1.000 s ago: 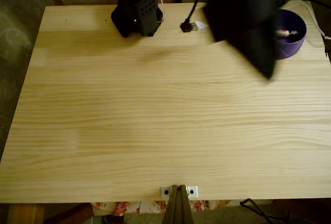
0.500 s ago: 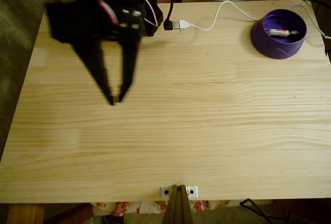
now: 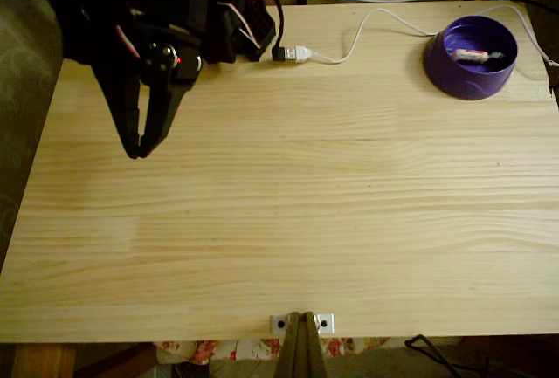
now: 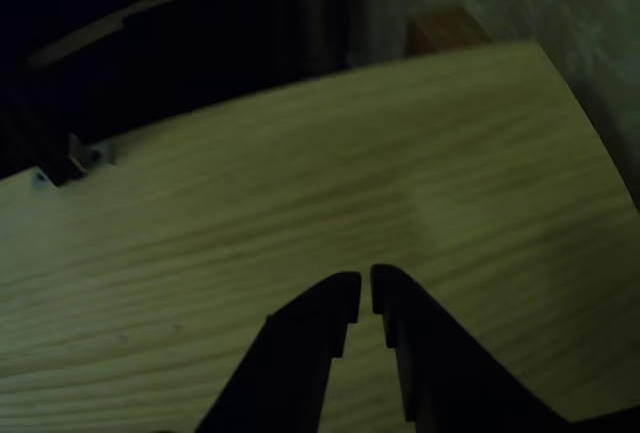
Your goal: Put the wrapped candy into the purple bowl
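The purple bowl (image 3: 470,60) stands at the table's far right corner in the fixed view. Inside it lies the wrapped candy (image 3: 476,55), pale with a pink middle. My black gripper (image 3: 137,152) hangs over the left part of the table, far from the bowl, its tips pointing down the picture. The jaws are nearly together with nothing between them. In the other view the gripper (image 4: 366,289) reaches up from the bottom edge over bare wood, its two tips a thin gap apart.
A white USB cable (image 3: 367,24) with a black plug runs along the far edge between the arm's base (image 3: 240,20) and the bowl. A metal bracket (image 3: 301,321) sits at the near edge. The wooden table (image 3: 306,203) ends close to the gripper's right.
The arm swung from over the bowl at the right across to the left side. The jaws have stayed closed. The candy stays in the bowl.
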You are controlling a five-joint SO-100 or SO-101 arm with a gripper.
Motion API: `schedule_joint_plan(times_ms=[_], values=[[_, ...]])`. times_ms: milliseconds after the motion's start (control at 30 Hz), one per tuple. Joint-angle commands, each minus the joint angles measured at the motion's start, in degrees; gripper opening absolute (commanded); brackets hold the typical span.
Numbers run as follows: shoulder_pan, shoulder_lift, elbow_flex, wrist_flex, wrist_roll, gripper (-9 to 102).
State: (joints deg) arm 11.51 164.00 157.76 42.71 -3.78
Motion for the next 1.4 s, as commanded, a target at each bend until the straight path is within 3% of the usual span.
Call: schedule_joint_plan(times_ms=[0,333,833,1367], values=[[-0.8,3.8,1.9,2.3,0.9,0],[-2.0,16.8,13.0,9.2,1.0,0],[-2.5,16.8,15.1,8.4,5.4,4],[-1.8,16.8,15.1,8.4,5.9,0]])
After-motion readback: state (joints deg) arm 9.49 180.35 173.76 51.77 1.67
